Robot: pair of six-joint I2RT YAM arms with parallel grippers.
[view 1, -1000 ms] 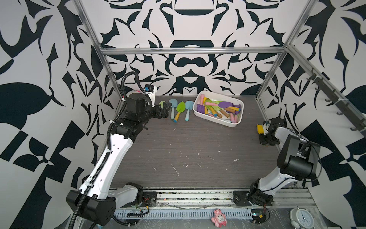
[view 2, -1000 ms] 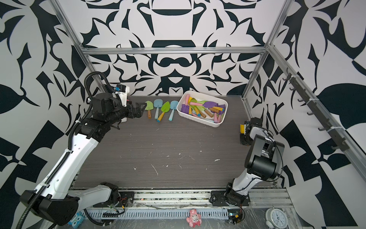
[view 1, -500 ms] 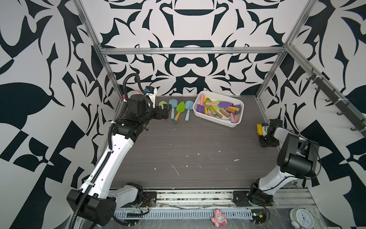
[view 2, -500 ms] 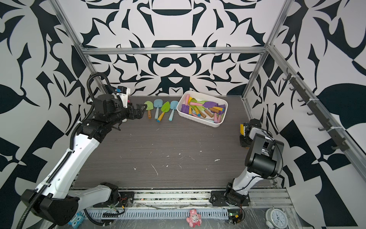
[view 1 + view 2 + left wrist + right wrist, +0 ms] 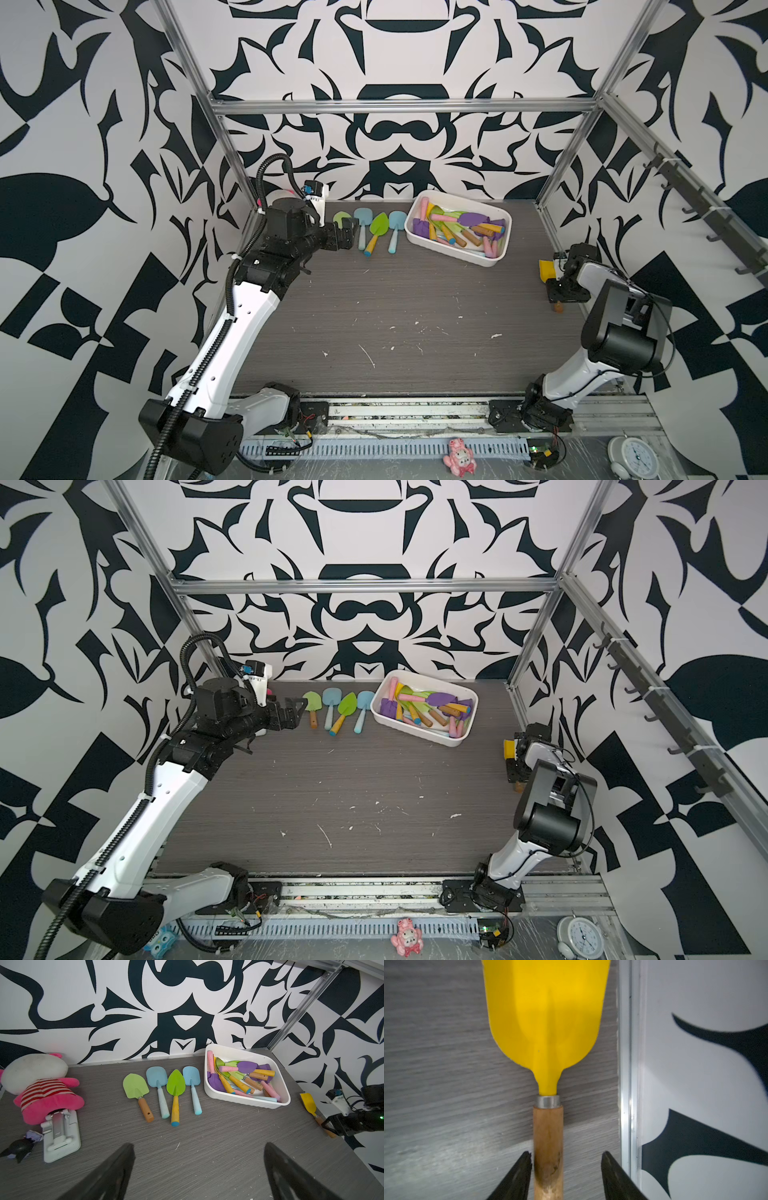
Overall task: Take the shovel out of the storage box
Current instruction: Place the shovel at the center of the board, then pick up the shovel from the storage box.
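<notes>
A shallow white plastic storage box holds jumbled coloured toy shovels; four more shovels lie beside it; left tool gapes empty, right tool parted astride a yellow wooden-handled shovel.

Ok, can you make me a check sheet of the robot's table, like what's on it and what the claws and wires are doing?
Surface: grey wood-grain table, with white flecks.
Job's things: storage box holds purple, green and pink shovels; four shovels lie in a row beside it; yellow shovel lies on the table by the side wall.
Clutter: pink plush toy and white stand near the back wall.
Grippers: left gripper open and empty; right gripper open, jaws either side of the yellow shovel's handle.
Cables: black conduit loops above the left arm.
Surroundings: black-and-white patterned walls, metal frame.
</notes>
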